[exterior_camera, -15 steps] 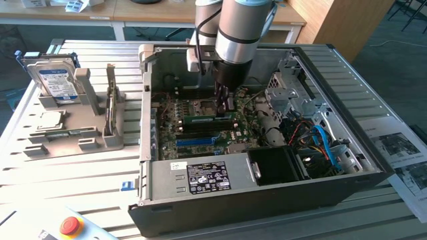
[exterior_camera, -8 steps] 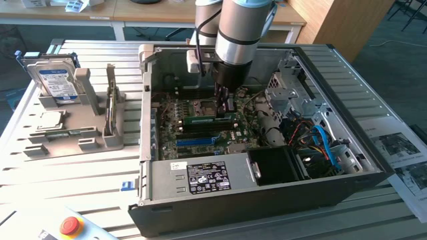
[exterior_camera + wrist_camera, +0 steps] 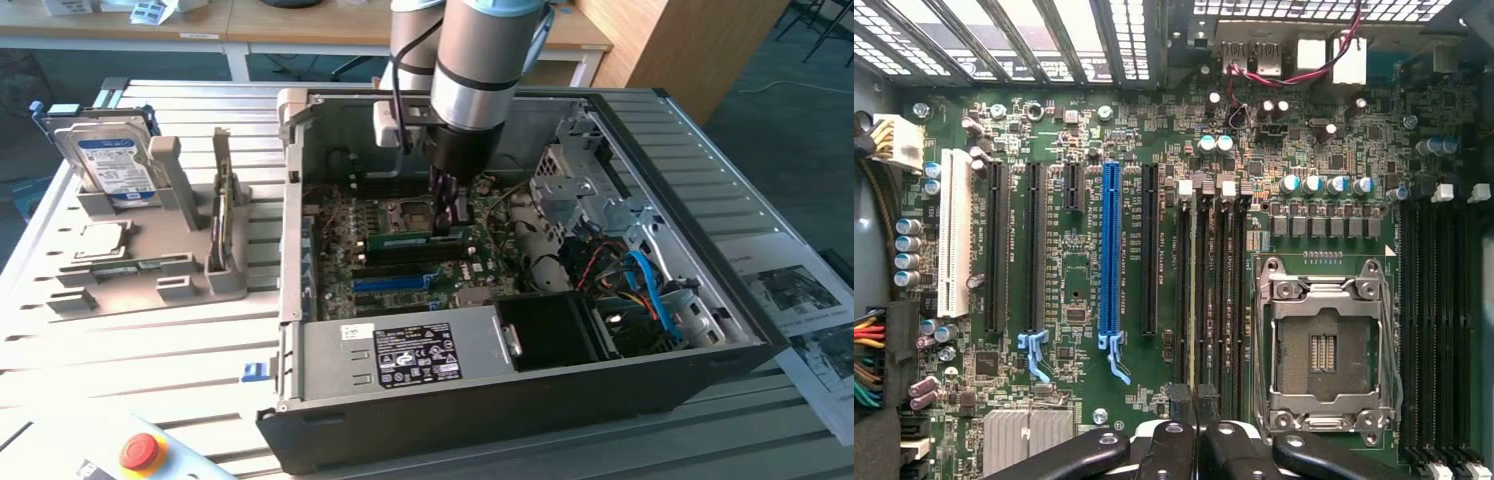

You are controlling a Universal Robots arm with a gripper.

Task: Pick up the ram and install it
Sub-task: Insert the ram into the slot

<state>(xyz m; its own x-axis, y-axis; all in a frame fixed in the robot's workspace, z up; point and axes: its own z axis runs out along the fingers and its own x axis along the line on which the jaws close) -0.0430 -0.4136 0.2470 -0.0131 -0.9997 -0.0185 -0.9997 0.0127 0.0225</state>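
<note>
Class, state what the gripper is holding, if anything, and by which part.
The gripper appears to pinch the green RAM stick by its upper edge, near one end, just over the motherboard.

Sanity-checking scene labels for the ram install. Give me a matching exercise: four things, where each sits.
Things:
1 hard drive
2 ram
3 red button
4 processor socket

Places:
A under the gripper
B upright in the grey holder
C empty, on the motherboard
D at the exterior view's lower left

Pairs: 1-B, 2-A, 3-D, 4-C
</note>
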